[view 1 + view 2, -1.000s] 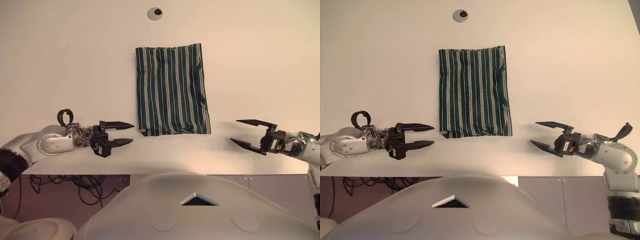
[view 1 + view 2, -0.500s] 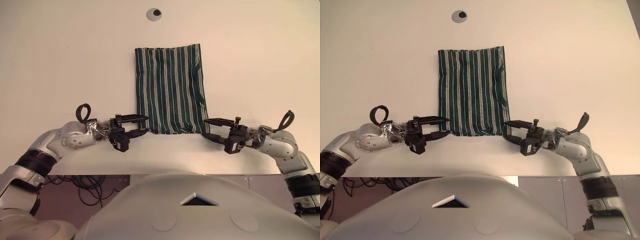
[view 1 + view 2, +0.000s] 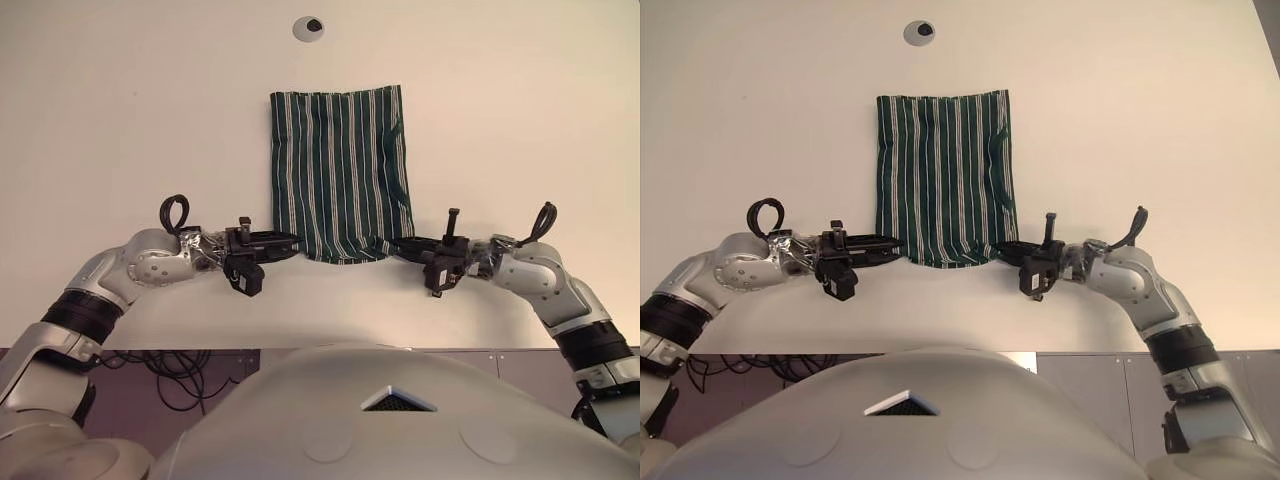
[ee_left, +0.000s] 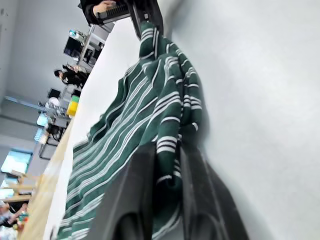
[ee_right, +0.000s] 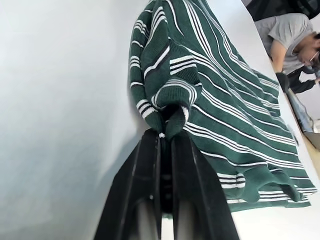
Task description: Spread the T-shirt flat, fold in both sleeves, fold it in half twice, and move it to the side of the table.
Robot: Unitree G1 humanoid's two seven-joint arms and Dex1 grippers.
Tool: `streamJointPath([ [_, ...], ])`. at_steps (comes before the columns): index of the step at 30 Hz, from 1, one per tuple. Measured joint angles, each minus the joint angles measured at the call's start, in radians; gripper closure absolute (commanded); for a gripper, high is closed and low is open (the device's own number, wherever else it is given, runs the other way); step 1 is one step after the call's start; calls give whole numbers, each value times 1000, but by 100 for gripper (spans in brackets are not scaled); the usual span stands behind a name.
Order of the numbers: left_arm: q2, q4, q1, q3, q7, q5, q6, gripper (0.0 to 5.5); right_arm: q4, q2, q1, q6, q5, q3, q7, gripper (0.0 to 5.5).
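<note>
A green T-shirt with white stripes (image 3: 340,170) lies on the white table (image 3: 520,120), folded into a long rectangle running away from me. My left gripper (image 3: 292,239) is shut on the shirt's near left corner (image 4: 167,165). My right gripper (image 3: 392,243) is shut on the near right corner (image 5: 172,107). The near edge sags slightly between the two grippers and both corners bunch up at the fingers. In the left wrist view the right gripper (image 4: 142,15) shows at the far end of the hem.
A small round grey fitting (image 3: 310,27) is set in the table beyond the shirt's far edge. Bare table lies to the left and right of the shirt. The table's front edge (image 3: 330,345) runs just below both grippers.
Both arms swung inward from the table's sides to the shirt's near corners, and both grippers closed on the cloth. The near edge has pulled in and lifted slightly.
</note>
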Motion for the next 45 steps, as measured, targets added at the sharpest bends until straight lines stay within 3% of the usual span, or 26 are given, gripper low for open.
streamJointPath([
  [3, 58, -181, 100, -69, -185, -307, 184, 544, -103, -47, 81, 109, 201, 27, 121, 549],
  [8, 336, -581, 236, -115, -566, -863, 580, 546, -412, -296, 268, 424, 674, 7, 372, 549],
  [10, 410, -653, 274, -67, -647, -989, 682, 547, -534, -378, 311, 529, 831, -49, 434, 549],
  [14, 417, -664, 342, 18, -697, -1029, 750, 548, -591, -384, 315, 625, 872, -94, 435, 549],
  [16, 379, -637, 355, 63, -725, -1033, 782, 548, -593, -367, 305, 660, 872, -122, 423, 549],
  [24, 131, -356, 237, 273, -738, -1064, 951, 548, -424, -27, 53, 701, 664, -129, 150, 549],
  [33, -79, -166, 83, 408, -684, -940, 1018, 548, -234, 103, -96, 678, 473, -123, 75, 549],
  [37, -122, -31, 42, 403, -682, -759, 923, 548, -171, 144, -119, 658, 437, -132, 51, 463],
  [38, -129, 10, 41, 403, -683, -716, 892, 512, -153, 169, -124, 653, 435, -144, 35, 445],
  [45, -239, 153, -78, 510, -603, -676, 882, 413, -56, 210, -170, 639, 390, -193, -47, 331],
])
